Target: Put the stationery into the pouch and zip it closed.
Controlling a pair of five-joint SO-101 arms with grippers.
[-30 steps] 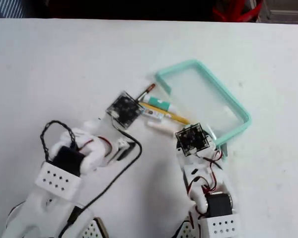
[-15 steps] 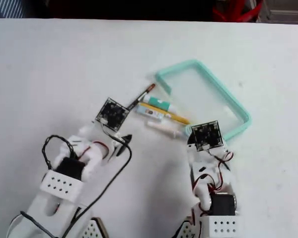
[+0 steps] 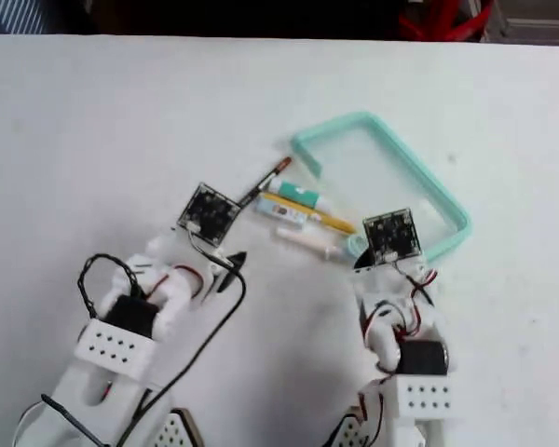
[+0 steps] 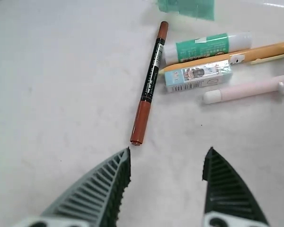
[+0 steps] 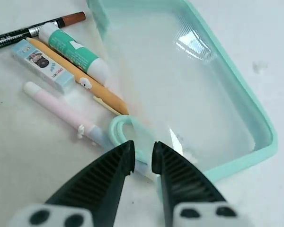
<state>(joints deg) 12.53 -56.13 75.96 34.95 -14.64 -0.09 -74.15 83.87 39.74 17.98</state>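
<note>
White table (image 3: 121, 112) runs back to a dark strip of room. From above, the clear pouch (image 3: 382, 182) with its mint-green rim lies flat, and all the stationery is outside it, beside one long side. The brown pen (image 3: 265, 182) is farthest from the pouch, then come a glue stick (image 3: 296, 195), a yellow pencil (image 3: 328, 219), an eraser and a pink pen (image 3: 307, 239). The pink pen's end touches the pouch's mint pull loop (image 3: 357, 246). One arm sits over the loop, the other out beyond the brown pen.

Left wrist view: the left gripper (image 4: 166, 156) is spread wide with nothing between its jaws. It is low over the table, with the brown pen's tip just ahead and the pouch's corner well beyond. A pinch so near the tip would likely swing the slim, round pen or roll it into the glue stick, scattering the row.

Right wrist view: the right gripper (image 5: 143, 146) is drawn almost together, with only a thin slit left and nothing visibly clamped. It hangs over the loop, right where the loop crosses the pink pen. Closing there could catch the pen along with the loop, or miss the loop altogether. A pull might then drag the limp pouch away, and pushed items would shove it rather than slide in.
</note>
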